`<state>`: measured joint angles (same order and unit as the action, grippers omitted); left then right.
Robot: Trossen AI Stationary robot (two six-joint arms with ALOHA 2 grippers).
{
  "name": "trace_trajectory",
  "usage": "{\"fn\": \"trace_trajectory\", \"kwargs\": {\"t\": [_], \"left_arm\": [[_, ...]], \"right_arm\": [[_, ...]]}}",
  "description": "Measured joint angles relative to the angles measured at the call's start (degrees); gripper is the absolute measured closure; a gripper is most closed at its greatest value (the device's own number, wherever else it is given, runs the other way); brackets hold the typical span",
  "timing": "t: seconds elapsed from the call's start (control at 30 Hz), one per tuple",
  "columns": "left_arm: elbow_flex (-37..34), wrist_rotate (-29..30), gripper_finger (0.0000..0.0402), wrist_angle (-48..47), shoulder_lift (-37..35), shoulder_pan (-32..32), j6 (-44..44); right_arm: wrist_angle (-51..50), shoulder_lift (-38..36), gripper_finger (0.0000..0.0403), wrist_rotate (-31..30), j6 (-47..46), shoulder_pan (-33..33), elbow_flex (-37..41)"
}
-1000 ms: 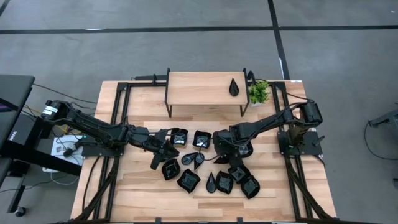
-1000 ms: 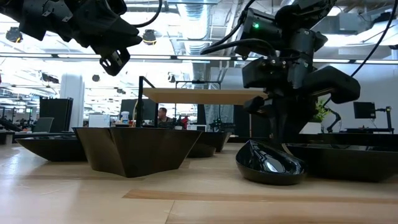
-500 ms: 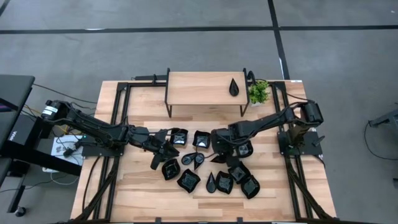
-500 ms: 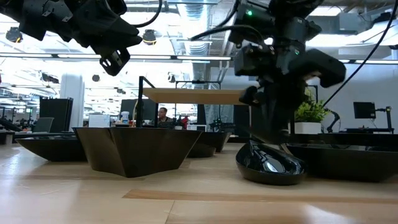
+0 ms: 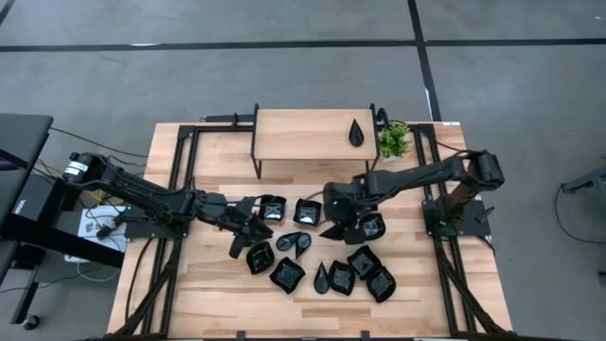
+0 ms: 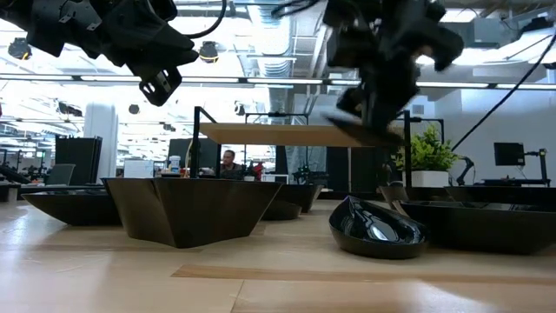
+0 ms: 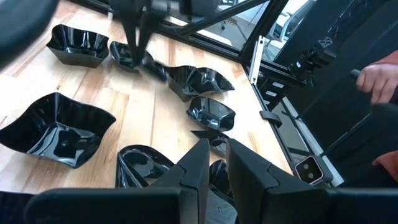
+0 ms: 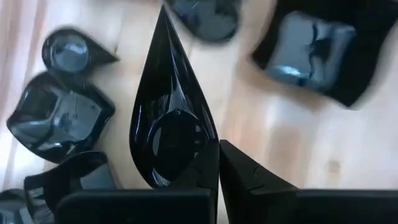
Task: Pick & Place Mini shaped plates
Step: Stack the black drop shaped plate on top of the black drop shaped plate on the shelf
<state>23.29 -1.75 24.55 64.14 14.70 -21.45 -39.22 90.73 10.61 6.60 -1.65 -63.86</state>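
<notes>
Progress: early, with one teardrop plate (image 5: 357,132) on shelf (image 5: 303,125) at upper centre; roughly ten plates (image 5: 287,273) left at table (image 5: 218,294) centre. Right gripper (image 5: 333,225) clenched on a teardrop dish (image 8: 174,124), lifted clear; left gripper (image 5: 248,227) hovering at centre left, fingers nearly closed, grasping nothing.

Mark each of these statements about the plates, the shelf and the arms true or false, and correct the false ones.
1. The right gripper holds a teardrop plate. True.
2. That plate rests on the table. False: the low view shows it lifted clear.
3. One teardrop plate sits on the raised shelf. True.
4. The potted plant stands by the shelf's left end. False: by its right end.
5. The left gripper carries a plate. False: nothing is between its fingers.
</notes>
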Motion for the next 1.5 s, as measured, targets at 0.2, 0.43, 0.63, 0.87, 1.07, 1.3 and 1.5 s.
{"fn": "trace_trajectory", "kwargs": {"t": [0.2,0.43,0.63,0.87,1.07,1.3,1.5], "left_arm": [[0.0,0.0,0.0346,0.0,0.0,0.0,0.2],[0.0,0.0,0.0346,0.0,0.0,0.0,0.2],[0.0,0.0,0.0346,0.3,0.0,0.0,0.2],[0.0,0.0,0.0346,0.3,0.0,0.0,0.2],[0.0,0.0,0.0346,0.4,0.0,-0.2,1.5],[0.0,0.0,0.0346,0.4,0.0,-0.2,5.0],[0.0,0.0,0.0346,0.4,0.0,-0.2,5.1]], "right_arm": [[-0.3,-8.5,0.0403,-0.1,-4.4,3.5,-0.1],[0.5,-17.5,0.0403,-6.7,-14.7,8.5,-0.1],[0.7,-23.5,0.0403,-13.7,-24.8,14.1,-0.1],[0.8,-27.2,0.0403,-22.4,-33.7,21.6,-0.1],[0.0,-24.5,0.0403,-22.7,-39.3,29.0,-0.1],[-0.9,-17.9,0.0403,-19.9,-48.5,35.3,0.0],[-1.4,-16.2,0.0403,-19.6,-50.6,37.2,0.0]]}}
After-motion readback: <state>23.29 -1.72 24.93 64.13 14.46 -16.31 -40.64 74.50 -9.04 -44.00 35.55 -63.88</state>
